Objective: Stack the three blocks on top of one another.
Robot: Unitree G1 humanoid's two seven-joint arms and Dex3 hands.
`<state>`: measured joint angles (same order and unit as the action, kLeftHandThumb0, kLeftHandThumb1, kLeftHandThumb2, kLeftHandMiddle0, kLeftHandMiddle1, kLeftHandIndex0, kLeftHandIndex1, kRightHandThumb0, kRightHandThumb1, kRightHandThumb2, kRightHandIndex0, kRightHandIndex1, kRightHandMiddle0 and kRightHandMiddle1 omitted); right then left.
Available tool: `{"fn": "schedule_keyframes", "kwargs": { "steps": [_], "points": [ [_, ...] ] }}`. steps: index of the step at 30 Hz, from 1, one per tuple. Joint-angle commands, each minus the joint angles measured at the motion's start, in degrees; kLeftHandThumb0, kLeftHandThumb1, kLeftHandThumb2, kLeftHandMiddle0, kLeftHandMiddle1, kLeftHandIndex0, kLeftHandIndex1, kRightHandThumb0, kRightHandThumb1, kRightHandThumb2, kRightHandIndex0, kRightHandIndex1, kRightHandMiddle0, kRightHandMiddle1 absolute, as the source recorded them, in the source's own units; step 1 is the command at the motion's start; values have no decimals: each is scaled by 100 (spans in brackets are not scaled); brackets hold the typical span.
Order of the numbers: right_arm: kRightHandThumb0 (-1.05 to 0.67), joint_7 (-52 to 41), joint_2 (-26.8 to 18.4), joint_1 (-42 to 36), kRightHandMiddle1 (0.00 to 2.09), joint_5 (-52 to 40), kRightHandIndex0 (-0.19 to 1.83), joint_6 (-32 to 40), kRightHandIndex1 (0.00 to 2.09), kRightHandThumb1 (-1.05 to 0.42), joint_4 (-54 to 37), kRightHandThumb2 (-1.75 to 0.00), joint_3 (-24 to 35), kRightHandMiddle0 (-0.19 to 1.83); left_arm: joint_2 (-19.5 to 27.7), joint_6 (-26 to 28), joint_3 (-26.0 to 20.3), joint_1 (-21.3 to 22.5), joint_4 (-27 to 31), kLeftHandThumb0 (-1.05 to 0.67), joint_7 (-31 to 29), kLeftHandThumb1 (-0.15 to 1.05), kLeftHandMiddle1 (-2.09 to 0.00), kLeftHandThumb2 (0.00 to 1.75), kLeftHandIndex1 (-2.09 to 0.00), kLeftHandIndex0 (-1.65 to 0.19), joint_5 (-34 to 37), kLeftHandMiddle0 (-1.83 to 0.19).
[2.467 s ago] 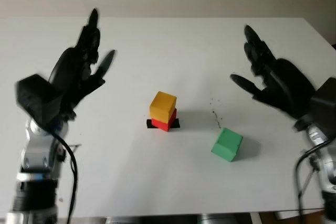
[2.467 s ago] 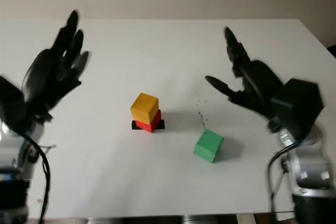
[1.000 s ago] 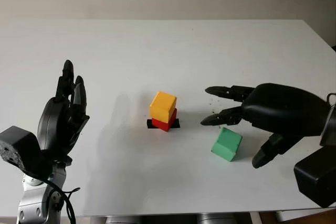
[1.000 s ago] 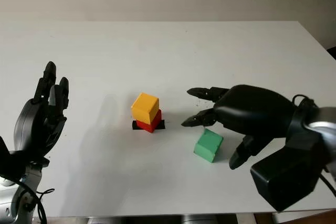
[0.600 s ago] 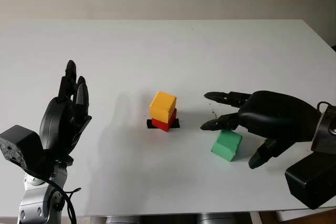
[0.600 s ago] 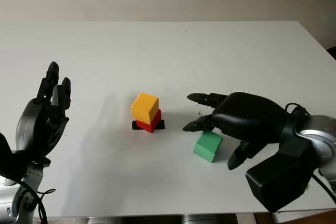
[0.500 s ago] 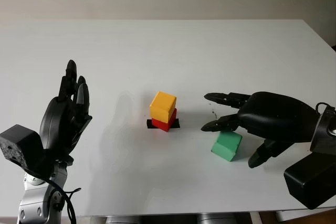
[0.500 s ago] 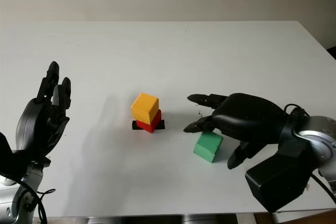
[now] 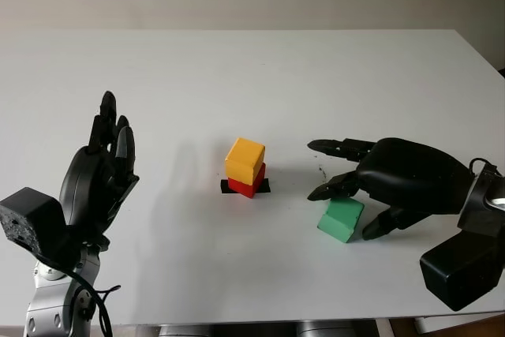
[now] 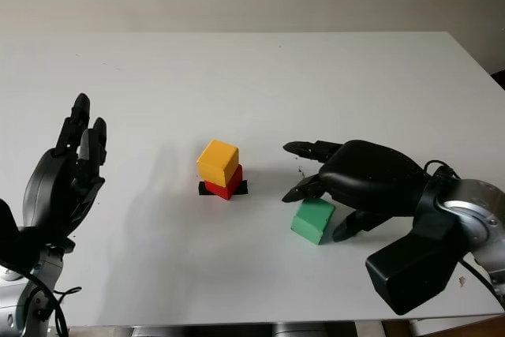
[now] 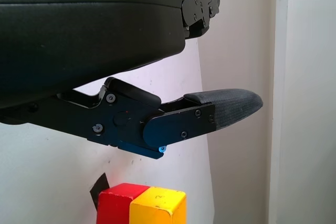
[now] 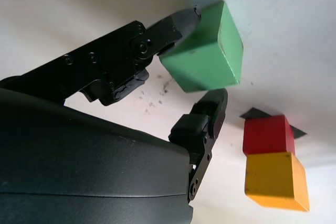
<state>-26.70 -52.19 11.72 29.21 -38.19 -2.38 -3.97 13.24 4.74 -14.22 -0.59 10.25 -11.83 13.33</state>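
Right hand (image 9: 398, 183) reaching around the green block (image 9: 341, 219)
Its fingers (image 12: 157, 38) touch the block, not yet clamped; yellow block (image 9: 245, 159) on red block (image 9: 247, 184); left hand (image 9: 95, 187) open, raised over the surface (image 9: 252, 69)

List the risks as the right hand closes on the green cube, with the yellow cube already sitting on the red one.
1. The right hand straddles the green wooden cube without a firm grip; one finger touches a corner, so closing may push it away.
2. The yellow wooden cube sits skewed on the red wooden cube; placing the green one could topple the stack.
3. The open left hand, raised at the white table's left, looks too distant to steady anything.
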Motion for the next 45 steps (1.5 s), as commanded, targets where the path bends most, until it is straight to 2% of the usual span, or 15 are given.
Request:
{"fn": "schedule_keyframes", "kwargs": {
  "steps": [1, 7, 9, 13, 23, 31, 35, 38, 45],
  "points": [
    [-40, 131, 50, 114, 21, 29, 23, -119, 10, -82, 106, -7, -24, 90, 43, -41, -15, -47, 82, -68, 18, 105, -2, 64, 0, 19, -46, 19],
    [-40, 195, 37, 222, 31, 33, 27, -243, 10, -85, 252, -6, -81, 101, 46, -50, -3, -43, 92, -67, 34, 105, -3, 62, 0, 19, -94, 19],
    [-39, 270, 53, 256, 54, 27, 32, -326, 8, -84, 333, -5, -78, 93, 32, -52, -12, -37, 74, -67, 33, 105, -3, 62, 0, 19, -84, 19],
    [-37, 190, 91, 288, 83, -216, 35, -253, 6, -84, 423, -5, -80, 79, 33, -56, 8, -17, 50, -67, 25, 105, -3, 60, 0, 19, -98, 19],
    [-36, -592, 146, 694, 97, -1154, 34, 679, 5, -87, 332, -6, -10, 67, -2, 31, 62, 21, 58, -68, 66, 105, -1, 57, 0, 19, -91, 19],
    [-37, -1161, 116, 2027, 92, -1433, 38, 964, 7, -82, 694, -5, -68, 73, -45, -121, 84, 73, -23, -66, 125, 105, -2, 60, 0, 19, -118, 19],
    [-38, -1687, 166, 3049, 66, -1329, 42, 1321, 6, -77, 861, -5, -307, 91, -51, -121, 119, 65, -14, -68, 139, 105, -2, 58, 0, 19, -128, 19],
    [-36, -1973, 317, 3790, 49, -1310, 43, 1310, 6, -75, 1194, -5, -522, 101, -55, -103, 138, 64, 3, -67, 153, 105, -2, 59, 0, 19, -126, 19],
    [-41, -2395, 911, 5259, 45, -1182, 44, 861, 6, -75, 2093, -5, -1084, 109, -73, -126, 159, 72, -4, -65, 166, 105, -1, 62, 0, 19, -109, 19]
  ]
}}
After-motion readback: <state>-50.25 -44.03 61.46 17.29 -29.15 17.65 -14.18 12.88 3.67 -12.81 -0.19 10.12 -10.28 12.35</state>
